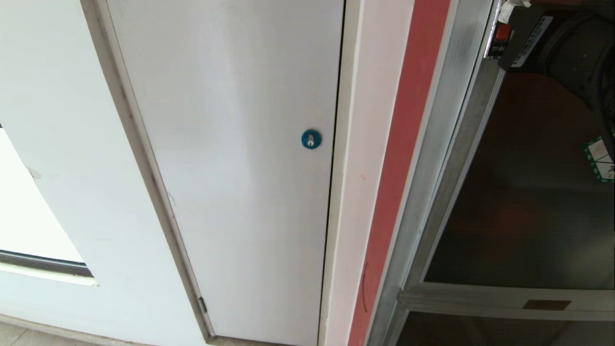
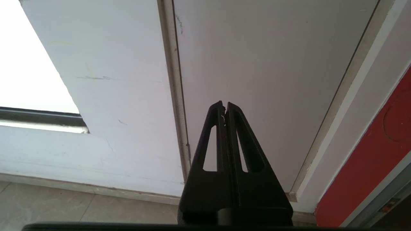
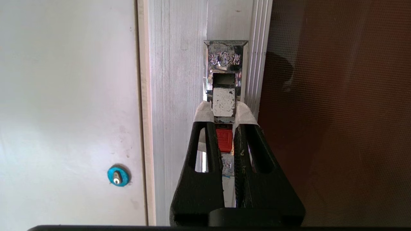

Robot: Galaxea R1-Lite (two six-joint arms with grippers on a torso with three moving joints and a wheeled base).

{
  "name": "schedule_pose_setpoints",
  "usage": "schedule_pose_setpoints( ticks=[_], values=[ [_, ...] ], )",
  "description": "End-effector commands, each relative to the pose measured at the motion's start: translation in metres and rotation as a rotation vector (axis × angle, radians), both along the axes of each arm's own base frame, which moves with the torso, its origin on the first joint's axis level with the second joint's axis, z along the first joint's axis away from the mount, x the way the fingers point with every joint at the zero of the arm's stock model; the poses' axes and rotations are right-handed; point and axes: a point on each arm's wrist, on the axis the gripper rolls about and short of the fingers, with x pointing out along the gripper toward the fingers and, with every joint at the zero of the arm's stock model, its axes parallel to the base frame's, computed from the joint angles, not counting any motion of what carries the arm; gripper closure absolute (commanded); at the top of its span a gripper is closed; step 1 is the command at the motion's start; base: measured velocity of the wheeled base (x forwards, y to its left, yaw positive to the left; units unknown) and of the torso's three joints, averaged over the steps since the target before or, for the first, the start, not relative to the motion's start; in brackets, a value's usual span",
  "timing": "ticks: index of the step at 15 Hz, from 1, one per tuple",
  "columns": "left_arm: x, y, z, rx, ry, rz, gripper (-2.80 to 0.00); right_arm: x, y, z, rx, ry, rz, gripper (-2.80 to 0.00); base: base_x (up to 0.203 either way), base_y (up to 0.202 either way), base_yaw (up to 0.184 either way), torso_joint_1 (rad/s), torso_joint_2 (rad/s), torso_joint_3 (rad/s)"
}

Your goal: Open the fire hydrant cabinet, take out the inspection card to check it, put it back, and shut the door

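- Two claws concern us: our left claw (image 2: 224,107), pressed shut on nothing, idles nearest, low before the plain white door (image 2: 266,73), since this step needs one arm.
- Our right claw (image 3: 223,110) stands narrow, its white-padded tips pinching the chrome latch (image 3: 224,80) on the door (image 3: 337,112) frame's edge, presumably to pull it.
- Beyond, the fire hydrant cabinet (image 1: 432,158) seems unopened, its dark glass shut.

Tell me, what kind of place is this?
Probably an indoor corridor or utility wall in a building: a glass-doored fire hydrant cabinet with a metal latch, beside a white service door with a blue lock.
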Motion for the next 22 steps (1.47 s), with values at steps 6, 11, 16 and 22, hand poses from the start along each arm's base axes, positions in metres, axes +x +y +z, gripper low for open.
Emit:
schedule_pose_setpoints(
  ticks=[6,11,16,22],
  values=[
    [0.0,0.0,-0.002,-0.001,0.005,-0.001,0.0,-0.019,-0.01,0.004,0.018,-0.027,-0.001,0.0,0.0,0.0,0.0,0.0,0.0,0.0],
    [0.0,0.0,-0.002,-0.001,0.005,0.0,0.0,-0.031,-0.018,0.007,0.028,-0.044,-0.002,0.0,0.0,0.0,0.0,0.0,0.0,0.0],
    [0.0,0.0,-0.002,0.001,0.005,0.001,0.0,-0.029,-0.016,-0.002,0.011,-0.016,-0.001,0.0,0.0,0.0,0.0,0.0,0.0,0.0],
    [0.0,0.0,-0.002,0.0,0.005,0.0,0.0,-0.028,-0.015,-0.008,-0.001,0.003,-0.002,0.0,0.0,0.0,0.0,0.0,0.0,0.0]
  ],
)
